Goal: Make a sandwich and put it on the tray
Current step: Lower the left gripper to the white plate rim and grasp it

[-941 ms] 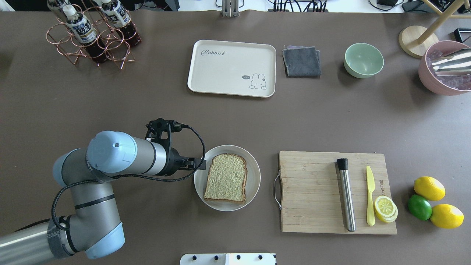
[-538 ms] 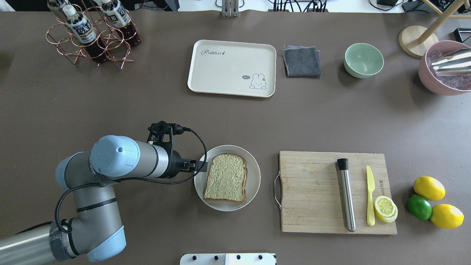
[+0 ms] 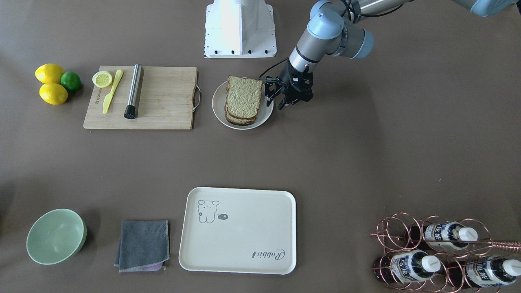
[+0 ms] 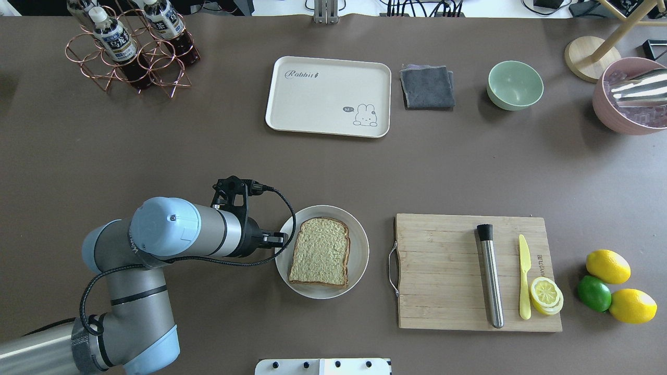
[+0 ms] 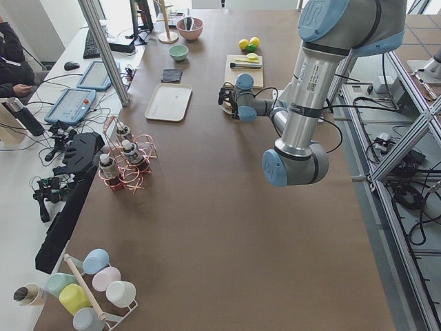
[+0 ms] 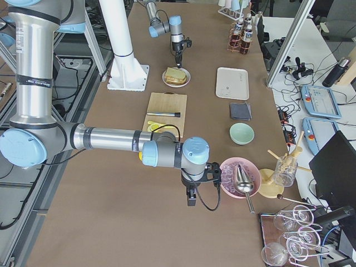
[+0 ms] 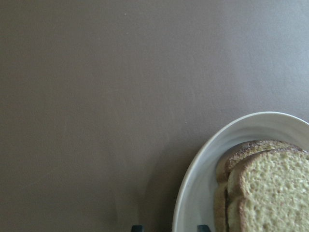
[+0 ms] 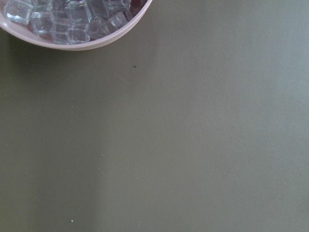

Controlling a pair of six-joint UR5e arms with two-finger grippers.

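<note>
Near the robot-side edge of the table (image 4: 172, 151), the left claw (image 4: 284, 240) hangs low with its jaws apart, its tips at the left rim of the white plate (image 4: 360, 232). The sandwich (image 4: 320, 251), a stack of bread slices, lies on that plate just right of the claw. The tray (image 4: 312, 107) sits by the far edge, well apart. Toward the right end, the right claw (image 6: 189, 196) hangs beside the pink ice bowl (image 6: 224, 170); I cannot tell whether its jaws are apart or together.

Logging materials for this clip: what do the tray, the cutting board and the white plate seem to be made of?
The tray looks like matte cream plastic: moulded rounded rim, printed rabbit. The cutting board looks like bamboo or wood: pale strips with grain. The plate is glossy white, ceramic or melamine; I cannot tell which.
</note>
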